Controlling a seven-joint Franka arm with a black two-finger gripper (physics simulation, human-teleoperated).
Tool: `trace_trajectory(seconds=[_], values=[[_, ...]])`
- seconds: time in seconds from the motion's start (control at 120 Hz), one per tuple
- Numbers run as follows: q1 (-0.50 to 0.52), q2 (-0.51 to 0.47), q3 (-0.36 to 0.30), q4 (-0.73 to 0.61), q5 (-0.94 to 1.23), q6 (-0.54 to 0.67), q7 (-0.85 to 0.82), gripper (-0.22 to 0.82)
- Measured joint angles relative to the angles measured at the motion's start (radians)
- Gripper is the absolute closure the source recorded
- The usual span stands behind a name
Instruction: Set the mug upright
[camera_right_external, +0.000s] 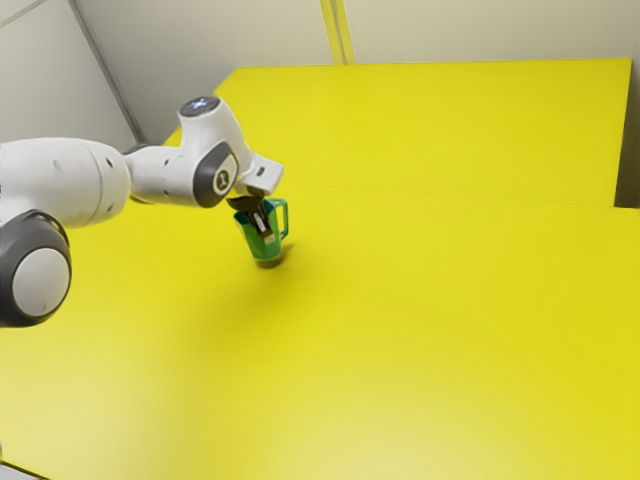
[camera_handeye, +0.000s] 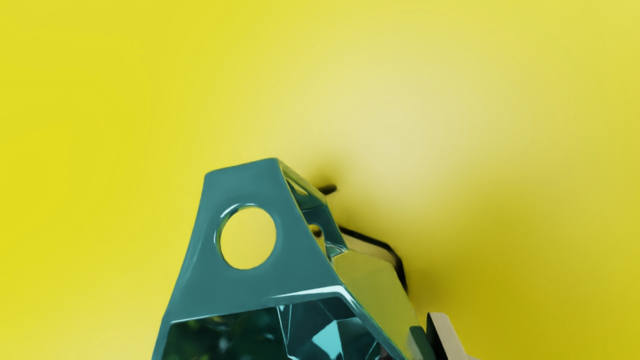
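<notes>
Mug handle (camera_handeye: 240, 187) juts out — tabletop (camera_right_external: 420, 280) free beyond.

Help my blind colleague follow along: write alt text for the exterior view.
A teal-green mug, mouth up, handle toward the exterior view's right, meets the black gripper of a white Franka arm reaching over a yellow table from the exterior view's left.

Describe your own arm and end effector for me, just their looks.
My arm is glossy white with smooth, rounded segments and dark grey joint trim. One large joint has a white round cap; a dark cap nearer the wrist carries a pale round emblem. My end effector is black, with small pale patches.
</notes>
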Motion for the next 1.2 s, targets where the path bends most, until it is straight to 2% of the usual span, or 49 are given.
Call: trace_trajectory(seconds=[0.4, 0.575, 0.717, 0.967, 1.058, 1.142, 1.2], values=[[0.021, 0.028, -0.019, 0.0, -0.002, 0.027, -0.052, 0.78], [0.027, 0.024, -0.02, -0.001, -0.018, 0.023, -0.057, 0.39], [0.025, 0.003, -0.019, -0.001, -0.021, 0.019, -0.058, 0.2], [-0.001, -0.154, -0.01, -0.007, -0.023, -0.048, -0.076, 0.06], [-0.045, -0.237, 0.042, -0.008, -0.017, -0.133, -0.114, 0.04], [-0.123, -0.317, 0.125, -0.008, 0.006, -0.229, -0.159, 0.03], [-0.122, -0.341, 0.132, -0.003, 0.019, -0.288, -0.187, 0.02]])
